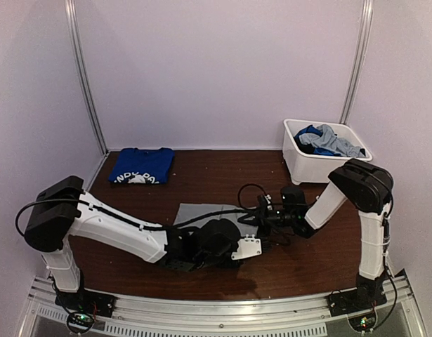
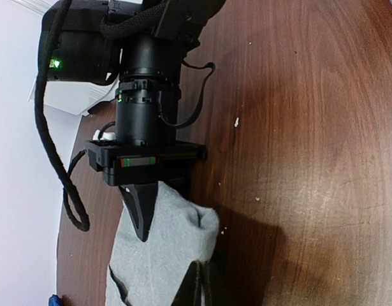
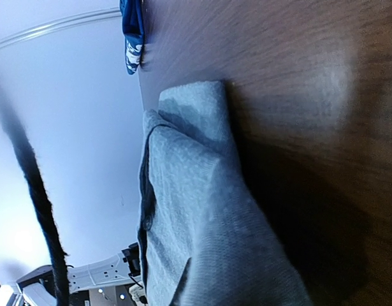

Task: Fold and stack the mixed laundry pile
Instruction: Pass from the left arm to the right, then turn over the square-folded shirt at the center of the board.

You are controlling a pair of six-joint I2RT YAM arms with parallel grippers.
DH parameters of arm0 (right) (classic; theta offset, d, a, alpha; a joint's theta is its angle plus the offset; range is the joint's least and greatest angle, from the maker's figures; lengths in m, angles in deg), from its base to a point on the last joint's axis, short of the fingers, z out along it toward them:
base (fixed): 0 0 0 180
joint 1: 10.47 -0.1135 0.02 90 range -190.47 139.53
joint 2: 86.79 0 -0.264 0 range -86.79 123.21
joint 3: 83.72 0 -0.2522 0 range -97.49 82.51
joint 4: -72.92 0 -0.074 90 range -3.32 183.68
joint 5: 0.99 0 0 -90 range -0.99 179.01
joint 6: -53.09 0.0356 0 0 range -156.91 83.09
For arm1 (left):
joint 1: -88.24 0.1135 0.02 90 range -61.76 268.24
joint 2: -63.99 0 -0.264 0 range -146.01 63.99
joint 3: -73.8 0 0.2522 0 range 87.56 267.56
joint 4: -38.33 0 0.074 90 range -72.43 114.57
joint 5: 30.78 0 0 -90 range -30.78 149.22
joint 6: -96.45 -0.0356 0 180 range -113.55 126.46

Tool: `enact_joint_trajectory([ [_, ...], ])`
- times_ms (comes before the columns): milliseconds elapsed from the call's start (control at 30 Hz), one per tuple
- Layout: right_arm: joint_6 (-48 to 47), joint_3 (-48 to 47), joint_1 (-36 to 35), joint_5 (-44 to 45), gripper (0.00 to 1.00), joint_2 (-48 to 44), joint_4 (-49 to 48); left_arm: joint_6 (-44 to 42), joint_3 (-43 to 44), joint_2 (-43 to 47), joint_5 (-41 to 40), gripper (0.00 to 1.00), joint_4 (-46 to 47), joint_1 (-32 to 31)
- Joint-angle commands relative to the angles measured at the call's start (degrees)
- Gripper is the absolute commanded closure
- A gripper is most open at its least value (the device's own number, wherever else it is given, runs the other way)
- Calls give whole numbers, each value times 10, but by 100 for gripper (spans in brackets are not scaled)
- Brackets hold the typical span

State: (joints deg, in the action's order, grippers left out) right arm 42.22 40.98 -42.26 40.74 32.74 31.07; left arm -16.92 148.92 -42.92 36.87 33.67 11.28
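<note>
Closest to the left wrist lens, the left gripper [image 2: 199, 288] shows as two dark fingers pressed together at the bottom edge, pinched on a fold of the grey garment [image 2: 164, 255]. Just beyond it and facing it, the right gripper [image 2: 141, 220] points down, its fingers drawn into one black wedge whose tip sinks into the same cloth. The garment's bunched end is held up between the two above the brown counter [image 2: 297, 159].

From the right wrist, grey knit fills the near part of the picture and rises toward the lens. Only a dark sliver of the right gripper's own fingers shows here, at the bottom edge. Past the cloth, well away from this gripper, a blue shirt [image 3: 132, 32] with white print lies on the counter. A black cable [image 3: 30, 172] hangs blurred at one side.

From above, both grippers meet low over the right end of the grey garment, which lies spread flat to the left of them. The folded blue shirt sits well beyond the left gripper, at the back of the counter. Behind the right gripper stands a white bin [image 1: 307, 167] holding loose blue and grey clothes [image 1: 328, 140].
</note>
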Motion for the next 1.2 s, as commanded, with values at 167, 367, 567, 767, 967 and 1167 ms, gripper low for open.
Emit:
enact_joint_trajectory([
  [167,-286,-118,40,42,100,-116,398,153,-71,141,-3,46,10,28],
  [367,-586,-333,70,220,100,-161,796,254,-153,283,-5,37,2,90],
  [567,-777,-542,55,464,100,-183,996,290,-206,401,-36,32,-36,143],
  [767,-919,-703,-24,724,100,-58,1111,310,-221,477,-73,30,-87,184],
  [967,-946,-734,-152,783,100,69,1133,341,-226,532,-109,29,-140,208],
  [1167,-890,-716,-306,769,100,163,1176,403,-226,577,-115,28,-199,246],
])
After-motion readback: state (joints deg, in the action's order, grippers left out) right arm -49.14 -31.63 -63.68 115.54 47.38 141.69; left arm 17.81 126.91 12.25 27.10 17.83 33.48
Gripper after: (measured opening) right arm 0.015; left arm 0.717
